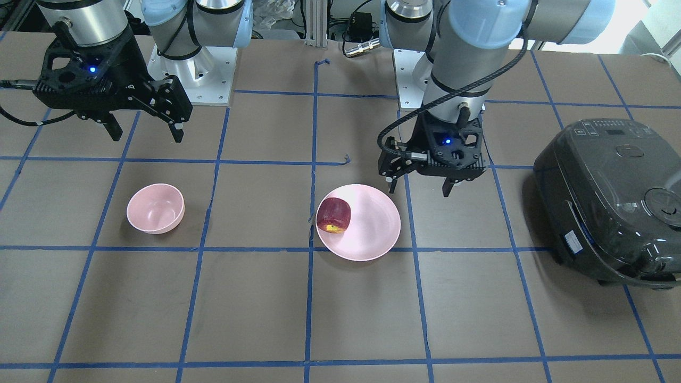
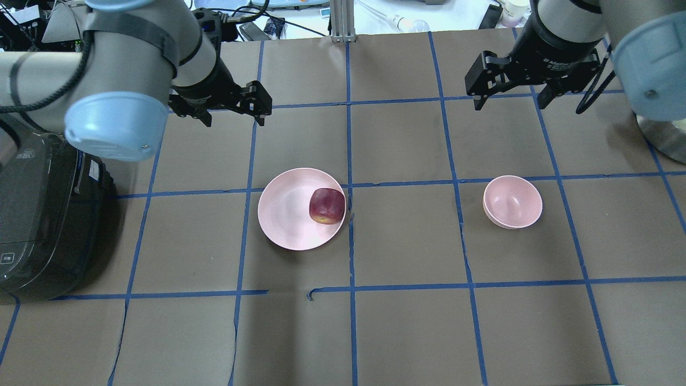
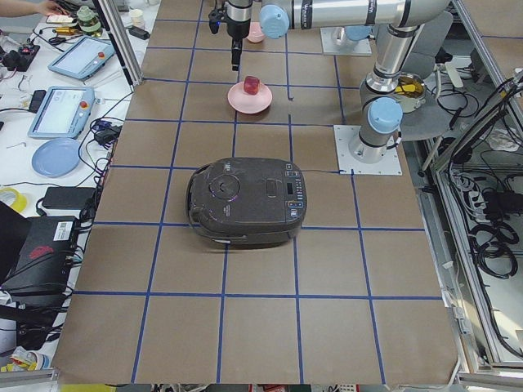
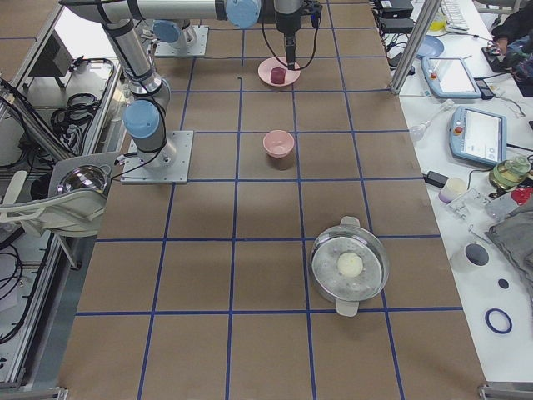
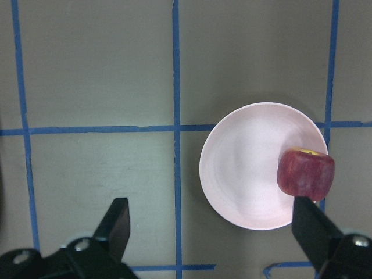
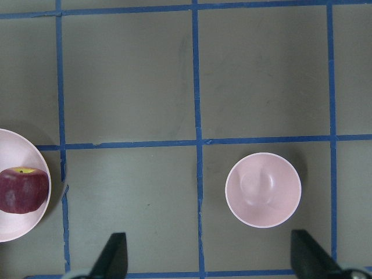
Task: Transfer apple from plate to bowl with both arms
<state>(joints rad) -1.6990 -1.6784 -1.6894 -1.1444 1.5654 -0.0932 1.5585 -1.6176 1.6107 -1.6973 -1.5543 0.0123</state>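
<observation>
The dark red apple (image 1: 334,214) with a yellow patch lies on the wide pink plate (image 1: 372,223), at its edge toward the bowl. It also shows from overhead (image 2: 327,205) on the plate (image 2: 284,209). The small deep pink bowl (image 1: 155,208) stands empty about two tape squares away (image 2: 512,202). My left gripper (image 2: 234,120) is open and empty, raised beyond the plate; in its wrist view (image 5: 214,232) the apple (image 5: 306,174) lies near one finger. My right gripper (image 2: 509,104) is open and empty, high beyond the bowl (image 6: 263,190).
A black rice cooker (image 2: 37,214) stands on the table's left end, close to my left arm. A steel pot with a glass lid (image 4: 350,268) stands at the far right end. Blue tape lines grid the brown table. The arm bases (image 1: 191,69) are at the robot's edge.
</observation>
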